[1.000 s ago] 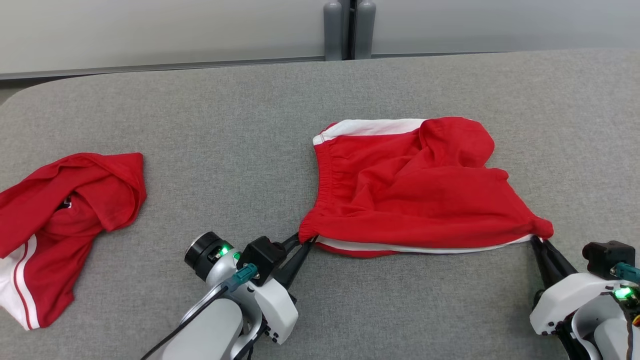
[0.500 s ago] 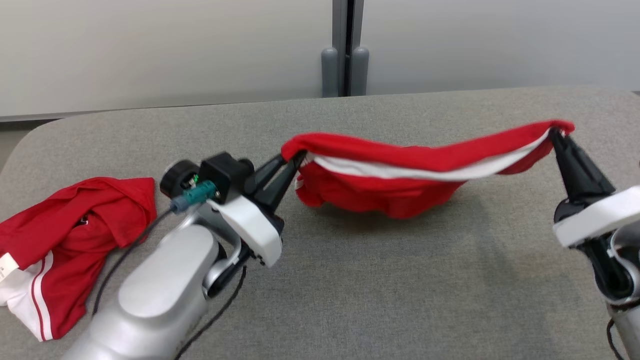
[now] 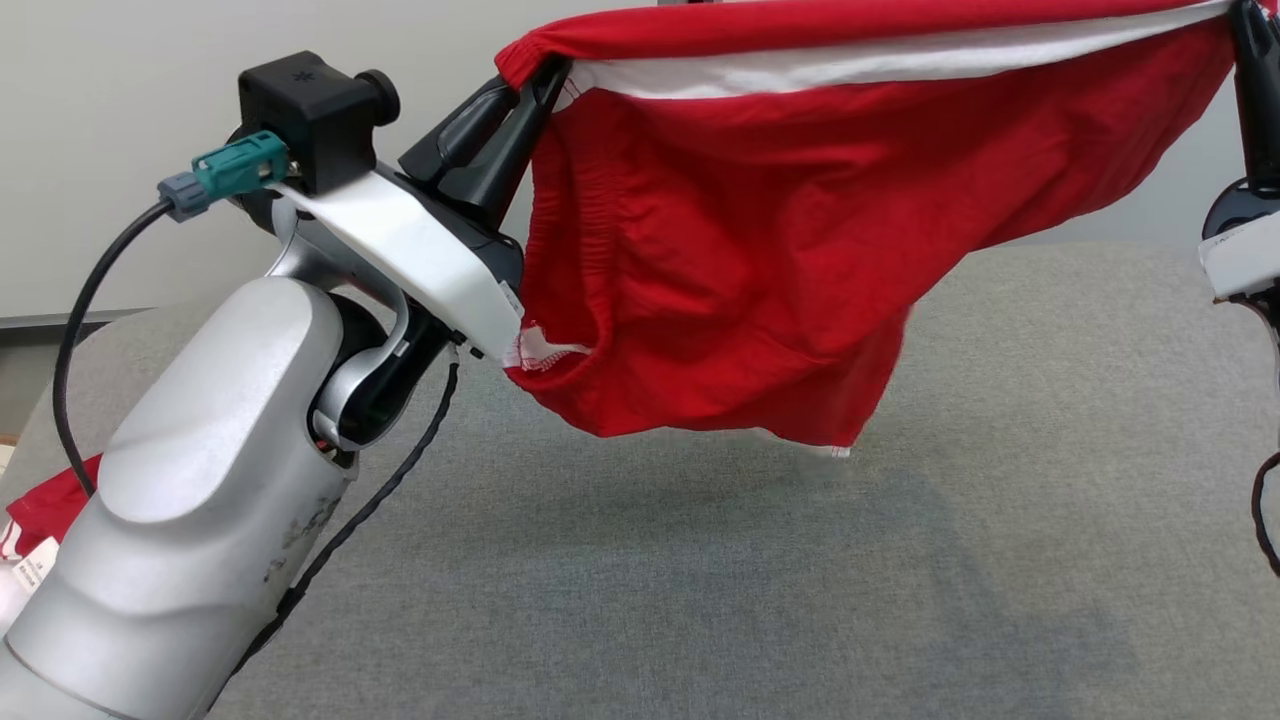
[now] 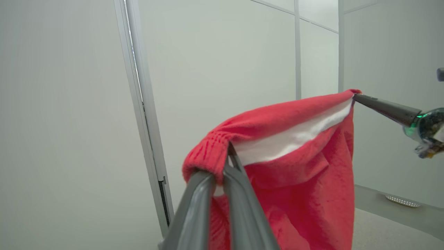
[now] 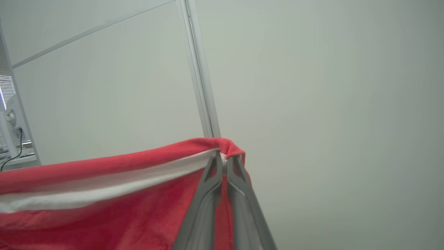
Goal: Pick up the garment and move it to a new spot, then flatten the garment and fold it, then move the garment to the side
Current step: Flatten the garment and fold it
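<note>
The garment (image 3: 760, 250), red shorts with a white side stripe, hangs in the air above the grey table (image 3: 900, 580), stretched between both grippers. My left gripper (image 3: 545, 75) is shut on its elastic-waist corner at the upper left of the head view. My right gripper (image 3: 1243, 12) is shut on the opposite corner at the upper right edge. The left wrist view shows the garment (image 4: 295, 163) pinched by my left gripper (image 4: 227, 152), with the right gripper's fingers (image 4: 385, 109) at its far corner. In the right wrist view my right gripper (image 5: 223, 154) pinches the garment (image 5: 104, 201).
A second red and white garment (image 3: 35, 520) lies on the table at the far left, mostly hidden behind my left forearm (image 3: 190, 520). A pale wall with a vertical post (image 4: 138, 104) stands behind the table.
Both grippers have lifted the garment off the table and high into the air, keeping it stretched between them. The head camera has tilted, so the whole view has shifted.
</note>
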